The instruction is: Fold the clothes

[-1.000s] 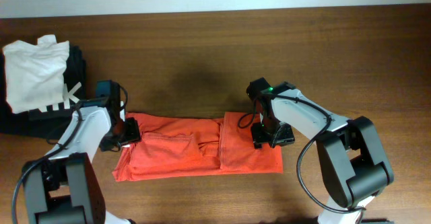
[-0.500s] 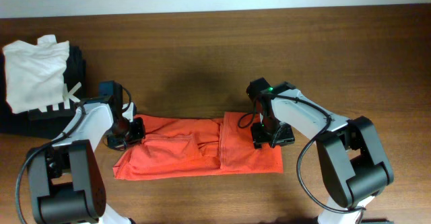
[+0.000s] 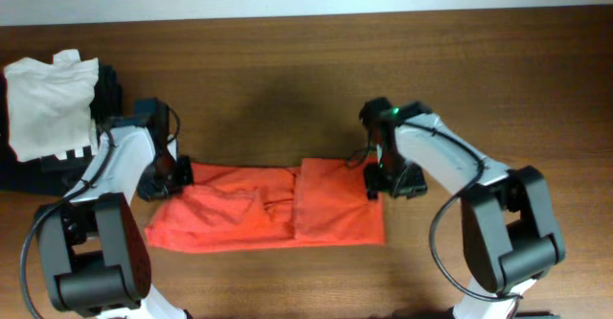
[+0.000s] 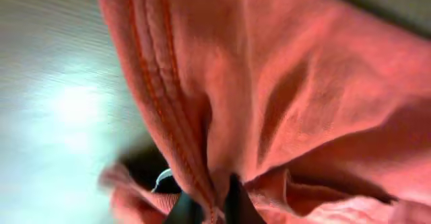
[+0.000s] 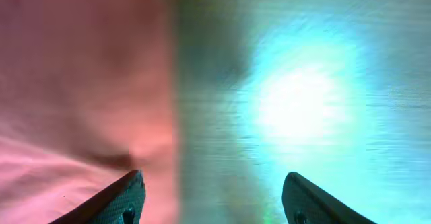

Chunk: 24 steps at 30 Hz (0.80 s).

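The orange-red T-shirt [image 3: 268, 209] lies folded into a long strip on the wooden table [image 3: 287, 79]. My left gripper [image 3: 169, 177] is at its left end, shut on a gathered seam of the cloth. In the left wrist view that orange fabric [image 4: 269, 83] fills most of the frame and is pinched between my dark fingertips [image 4: 232, 204], with the left gripper [image 4: 206, 210] at the bottom edge. My right gripper [image 3: 390, 178] stands open at the shirt's right edge. In the right wrist view the right gripper [image 5: 219, 200] has one finger [image 5: 124, 197] over the cloth [image 5: 81, 83] and the other over bare wood.
A white folded garment [image 3: 48, 103] lies on a black folded one [image 3: 107, 94] at the far left of the table. Bare wood runs behind and to the right of the shirt.
My left gripper has shut on the shirt's left end and pulled it left; the whole strip slid leftward. The right gripper, still open, now sits at the shirt's right edge instead of over it.
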Motion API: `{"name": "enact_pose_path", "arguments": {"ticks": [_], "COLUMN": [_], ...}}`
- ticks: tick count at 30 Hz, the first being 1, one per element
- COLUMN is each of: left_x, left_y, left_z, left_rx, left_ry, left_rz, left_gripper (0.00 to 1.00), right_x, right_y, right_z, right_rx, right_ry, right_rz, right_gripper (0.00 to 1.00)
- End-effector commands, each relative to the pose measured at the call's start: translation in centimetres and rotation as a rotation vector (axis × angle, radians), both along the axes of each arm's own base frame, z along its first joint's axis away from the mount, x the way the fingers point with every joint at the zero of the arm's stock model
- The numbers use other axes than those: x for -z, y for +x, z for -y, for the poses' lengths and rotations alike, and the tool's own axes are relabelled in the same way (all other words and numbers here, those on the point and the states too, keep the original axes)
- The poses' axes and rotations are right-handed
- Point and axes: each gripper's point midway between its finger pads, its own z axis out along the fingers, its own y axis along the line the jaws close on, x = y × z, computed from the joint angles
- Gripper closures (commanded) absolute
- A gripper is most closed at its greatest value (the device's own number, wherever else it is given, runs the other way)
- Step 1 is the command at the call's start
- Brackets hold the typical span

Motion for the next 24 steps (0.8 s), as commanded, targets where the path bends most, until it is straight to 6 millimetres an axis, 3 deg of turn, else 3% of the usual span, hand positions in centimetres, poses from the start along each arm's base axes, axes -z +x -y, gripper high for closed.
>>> {"name": "enact_pose_path", "arguments": {"ticks": [1,4,7,13,16,20,24], "left_x": [-4.7,-8.7,-10.6,-10.5,-10.0,-8.4,-8.1], "left_y": [3.0,4.1,4.8,4.1,2.9,1.8,1.2], "left_z": [-3.9,-3.5,2.1,14.3,18.9,22.7,24.5], "left_rx": [-0.070,-0.059,0.019,0.163,0.222,0.280,0.282], "left_ry": [0.158,0.154,0.074,-0.002,-0.033,-0.067,-0.159], "left_rz": [0.082,0.111,0.127,0.164,0.164,0.126,0.096], "left_gripper": [1.00,1.00,1.00,1.00,0.99,1.00,1.00], "right_x": [-4.7,-5.3,-5.1,-5.0,-5.0,-5.0,-4.9], "right_y": [4.1,5.0,4.7,4.3,4.3,4.2,4.1], "right_z": [1.6,4.7,7.1,7.9,7.9,7.9,7.9], "right_rx": [0.015,0.071,0.134,0.134,0.130,0.118,0.115], "right_ry": [0.035,0.034,0.026,0.026,0.026,0.027,0.027], "right_rz": [0.135,0.140,0.119,0.104,0.103,0.097,0.094], "right_gripper": [0.28,0.27,0.27,0.27,0.27,0.26,0.26]}}
